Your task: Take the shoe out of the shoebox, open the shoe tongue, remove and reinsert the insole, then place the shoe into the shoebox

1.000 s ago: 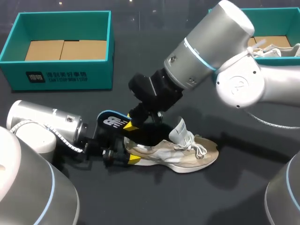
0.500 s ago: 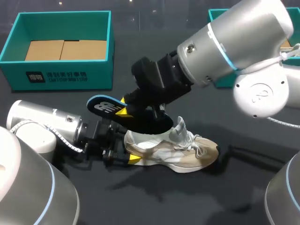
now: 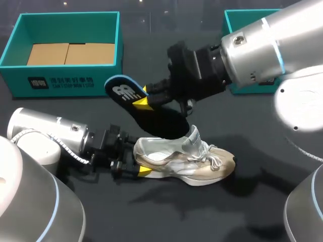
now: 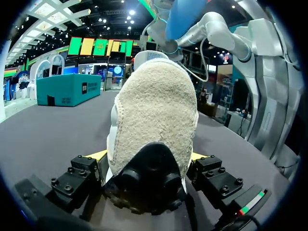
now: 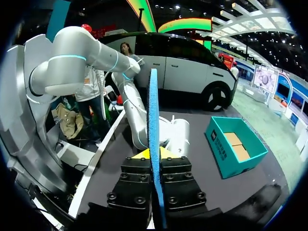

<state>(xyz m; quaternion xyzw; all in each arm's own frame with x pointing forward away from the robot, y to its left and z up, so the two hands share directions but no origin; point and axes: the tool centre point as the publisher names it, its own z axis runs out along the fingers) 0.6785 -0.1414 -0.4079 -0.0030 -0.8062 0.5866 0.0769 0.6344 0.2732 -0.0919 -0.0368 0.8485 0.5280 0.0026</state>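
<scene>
A white and beige shoe (image 3: 202,166) lies on its sole on the black table, its tongue (image 3: 194,140) standing up. My left gripper (image 3: 137,161) comes in low from the left, and its wide-set fingers press both sides of the heel. In the left wrist view the heel (image 4: 156,110) fills the space between the yellow tips of the left gripper (image 4: 149,156). My right gripper (image 3: 144,101) is shut on the black, blue-edged insole (image 3: 156,118), holding it in the air above the shoe's heel. The right wrist view shows the insole (image 5: 153,125) edge-on in the right gripper (image 5: 154,159).
An open teal shoebox (image 3: 65,75) with a cardboard floor stands at the back left. A second teal box (image 3: 237,20) sits at the back right, mostly hidden behind my right arm. Bare table lies in front of the shoe.
My right gripper has lifted the insole up and to the right, out of the shoe's opening. The left gripper and the shoe have stayed in place.
</scene>
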